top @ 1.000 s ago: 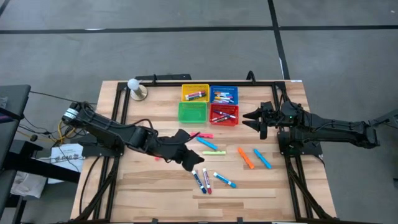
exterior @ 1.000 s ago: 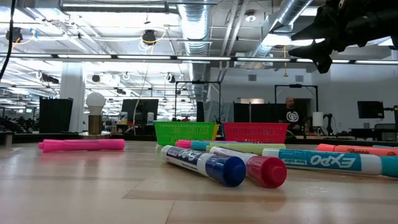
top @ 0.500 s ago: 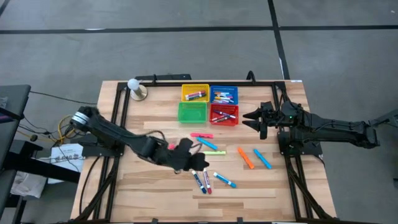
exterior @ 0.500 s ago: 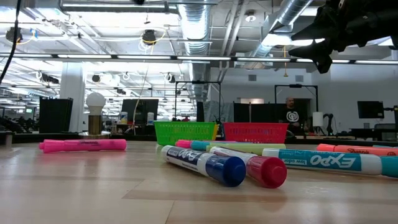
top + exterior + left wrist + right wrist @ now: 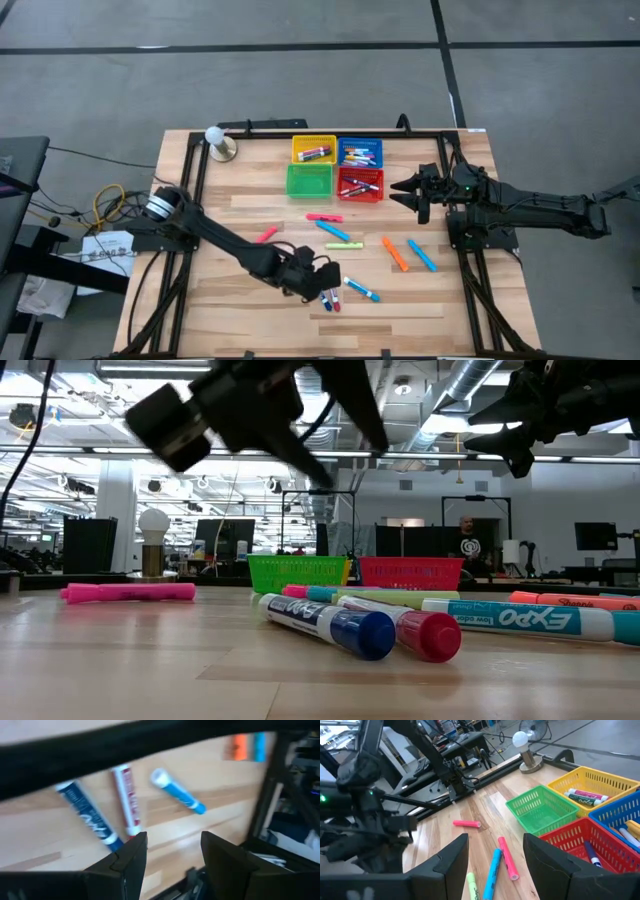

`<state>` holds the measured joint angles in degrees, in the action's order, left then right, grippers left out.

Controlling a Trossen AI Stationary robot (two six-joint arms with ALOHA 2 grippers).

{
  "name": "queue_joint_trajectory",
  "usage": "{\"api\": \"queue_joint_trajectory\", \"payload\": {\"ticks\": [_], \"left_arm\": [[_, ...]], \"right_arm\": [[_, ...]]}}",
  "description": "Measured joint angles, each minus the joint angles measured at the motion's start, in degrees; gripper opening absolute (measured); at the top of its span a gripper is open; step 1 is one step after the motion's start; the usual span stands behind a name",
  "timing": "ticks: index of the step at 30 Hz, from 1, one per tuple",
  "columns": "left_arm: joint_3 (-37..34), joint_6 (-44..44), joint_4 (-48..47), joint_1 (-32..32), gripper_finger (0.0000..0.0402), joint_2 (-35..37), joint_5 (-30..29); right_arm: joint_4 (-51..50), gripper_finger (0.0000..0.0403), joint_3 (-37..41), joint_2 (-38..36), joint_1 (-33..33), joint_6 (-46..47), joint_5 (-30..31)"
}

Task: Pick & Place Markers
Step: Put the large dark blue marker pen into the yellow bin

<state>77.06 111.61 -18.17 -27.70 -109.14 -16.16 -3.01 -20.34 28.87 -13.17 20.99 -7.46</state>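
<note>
My left arm has come down towards the worktop point(image 5: 230, 300): a second ago its gripper was near the pink marker by the middle, and now the left gripper point(image 5: 325, 278) hangs over the pair of markers lying side by side near the front. Its jaws stand apart with nothing between them, so the pick has not begun. I judge that I am lining up on the blue-capped marker point(image 5: 89, 816) or the red-capped one point(image 5: 127, 800), which lie just beside each other, making a clean single grasp awkward. A pink marker point(image 5: 266, 235) now shows on the boards where the arm was covering it.

The right gripper point(image 5: 402, 188) waits beside the red basket point(image 5: 360, 184), jaws apart and empty, unmoved.

About ten markers lie loose on the worktop; more already sit in the yellow basket point(image 5: 313, 150), the blue basket point(image 5: 360, 152) and the red one, while the green basket point(image 5: 309, 180) looks empty.

The markers are smooth plastic cylinders with printed barrels and fatter caps, likely to roll. The baskets are square, open plastic mesh. The worktop is pale, glossy wooden planking.
</note>
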Motion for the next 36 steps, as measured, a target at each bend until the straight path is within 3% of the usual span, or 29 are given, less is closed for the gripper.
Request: {"api": "queue_joint_trajectory", "payload": {"ticks": [20,36], "left_arm": [[0.02,8.93,-10.13,-0.42,0.0186,-1.64,5.28],[0.04,12.37,-9.77,0.17,0.0186,-4.69,9.16]], "right_arm": [[0.00,0.0178,0.00,0.00,0.00,-0.44,0.02],[0.02,0.0178,0.00,0.02,0.00,-0.52,0.02]]}}
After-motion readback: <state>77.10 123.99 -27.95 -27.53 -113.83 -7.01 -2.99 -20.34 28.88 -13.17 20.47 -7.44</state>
